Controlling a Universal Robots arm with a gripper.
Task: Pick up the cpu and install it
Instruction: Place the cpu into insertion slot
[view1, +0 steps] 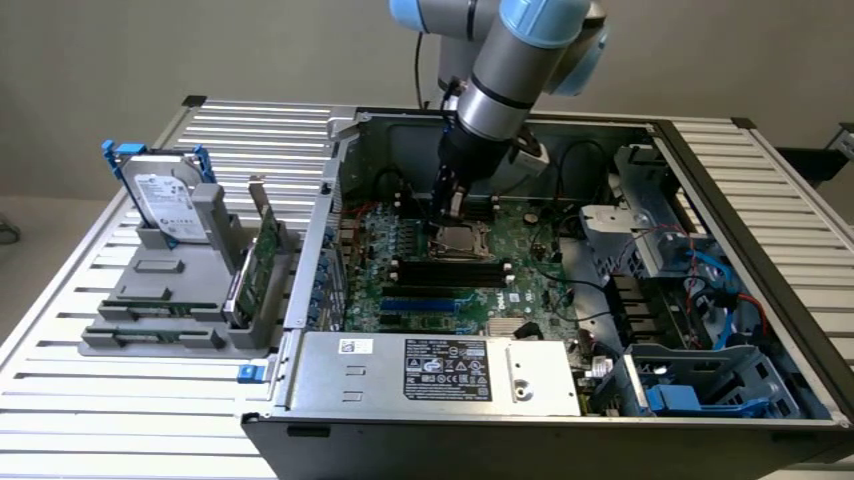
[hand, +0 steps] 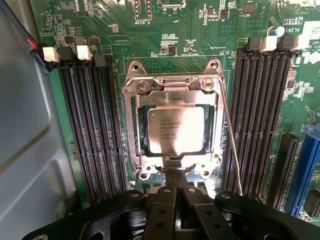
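The cpu, a small square chip with a shiny silver top, lies flat inside the dark socket with its metal frame on the green motherboard. My gripper hangs over the socket with its two black fingers pressed together, shut, their tips at the chip's near edge. I cannot tell whether they touch it. In the exterior view the gripper reaches down into the open computer case, just above the cpu.
A thin metal lever runs along one side of the socket. Black memory slots flank it. On the exterior view's left, a hard drive stands in a grey holder. The power supply fills the left half of the case's front.
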